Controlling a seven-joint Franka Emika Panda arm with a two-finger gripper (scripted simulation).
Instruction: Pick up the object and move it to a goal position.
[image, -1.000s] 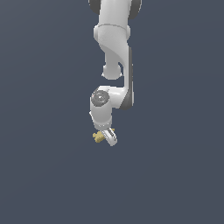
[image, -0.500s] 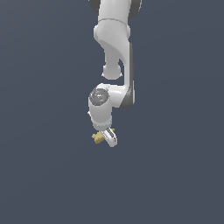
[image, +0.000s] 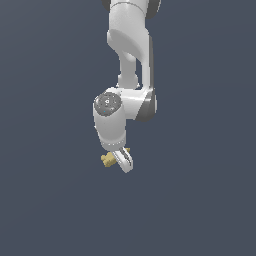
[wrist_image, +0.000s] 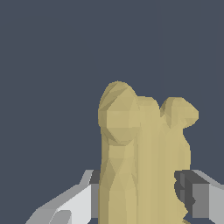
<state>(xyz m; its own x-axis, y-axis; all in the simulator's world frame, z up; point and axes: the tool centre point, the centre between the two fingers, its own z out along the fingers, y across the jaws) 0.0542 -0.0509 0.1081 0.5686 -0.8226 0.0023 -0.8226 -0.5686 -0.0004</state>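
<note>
The object (image: 108, 159) is a small tan-yellow knobby block, held crosswise at the tip of the white arm. My gripper (image: 120, 161) is shut on it, and one white finger crosses in front of it in the exterior view. In the wrist view the object (wrist_image: 144, 153) fills the middle, its rounded bumps pointing away from the camera. A pale fingertip (wrist_image: 72, 203) presses one side and a dark-padded fingertip (wrist_image: 197, 197) the other. The block's near end is hidden between the jaws.
A plain dark grey-blue ground (image: 50, 200) surrounds the arm in both views. The white arm (image: 131, 55) comes down from the upper edge of the exterior view. No other object shows.
The wrist and lower arm have turned slightly toward the exterior view's left. The object stays gripped at about the same spot in the picture.
</note>
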